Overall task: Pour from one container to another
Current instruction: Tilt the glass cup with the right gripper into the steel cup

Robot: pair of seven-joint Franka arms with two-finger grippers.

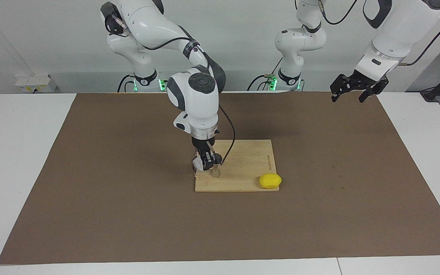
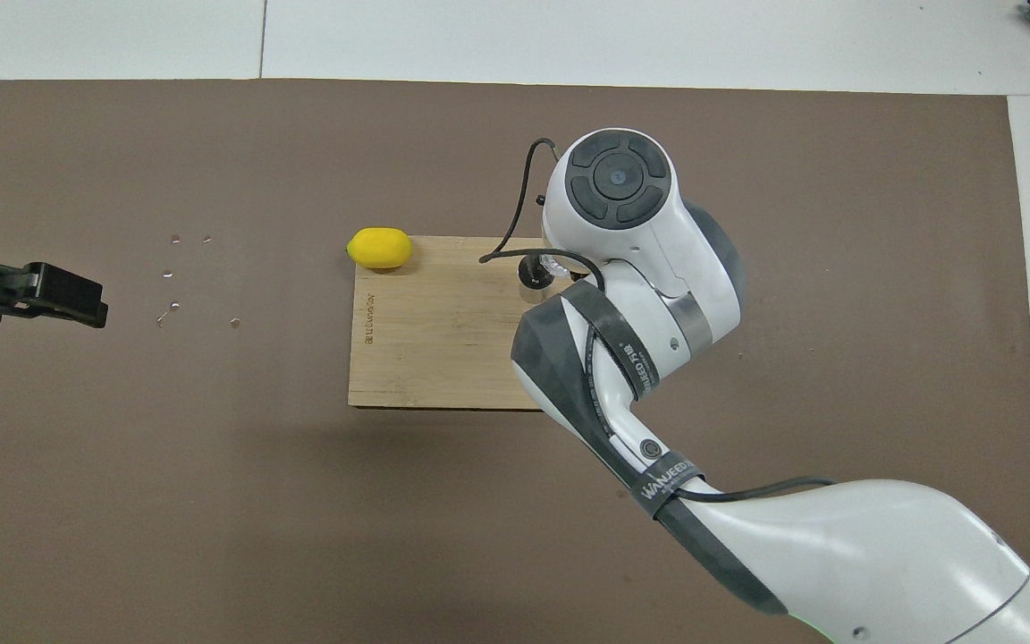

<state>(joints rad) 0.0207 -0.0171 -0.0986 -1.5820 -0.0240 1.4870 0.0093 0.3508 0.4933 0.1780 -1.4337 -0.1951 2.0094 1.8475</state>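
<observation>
Brown mat [image 1: 90, 172] covers white table [image 1: 13, 152], pale wall at back. My right gripper [image 1: 206, 162] is clamped on glass tumbler [image 1: 197, 165] over bamboo board [image 1: 246, 168], just beside jigger [image 1: 215, 173] standing on board; tumbler mostly hidden by my wrist. Lemon [image 1: 270, 180] at board corner. My left gripper [image 1: 351, 89] waits w/ fingers spread, holding nothing.

Robotics laboratory: two white arms mounted at a white table [image 1: 21, 160] covered by a brown mat [image 1: 319, 214], plain walls.

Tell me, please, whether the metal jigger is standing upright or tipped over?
Upright: the jigger stands on the cutting board, beside the right gripper.
</observation>
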